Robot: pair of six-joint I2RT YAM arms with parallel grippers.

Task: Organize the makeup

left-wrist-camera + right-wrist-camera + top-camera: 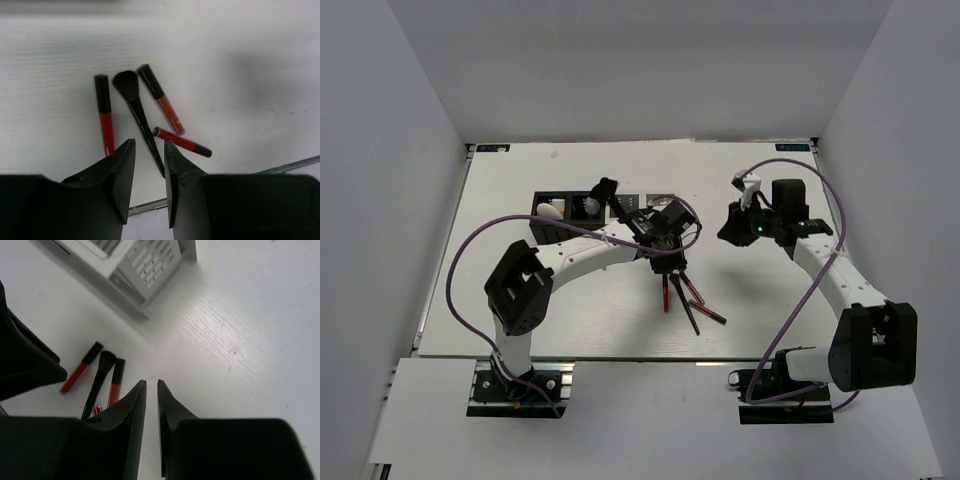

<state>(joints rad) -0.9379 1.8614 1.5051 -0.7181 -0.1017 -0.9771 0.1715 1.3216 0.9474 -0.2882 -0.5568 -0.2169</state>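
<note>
Your counter (pixel 790 320) is boxed in by white walls (pixel 410 120) on the left, far and right sides; only the near edge is open. The right half of the counter offers broad bare room. The far-left part is taken up by the slotted boxes (pixel 582 207), with a white oval (pixel 550 211) lying in a left-hand compartment.

The loose makeup lies at mid-counter, toward the near edge: three red sticks (pixel 104 114) and one black brush (pixel 135 102), fanned out close together. One stick lies left of the brush and one right of it. The third lies crosswise beside the brush handle; you cannot tell whether they touch. The counter's near edge runs close by them in the left wrist view.

Your left arm reaches from its base across to the centre. The left claw (pixel 149 150) points down over the tail of the brush handle, its jaws at a narrow gap with nothing held.

Your right arm is stretched forward on the right side, well apart from the makeup. The right claw (pixel 151 386) tilts toward the cluster, its jaws drawn to a thin slit and empty. A corner of a slotted box lies ahead of it.
</note>
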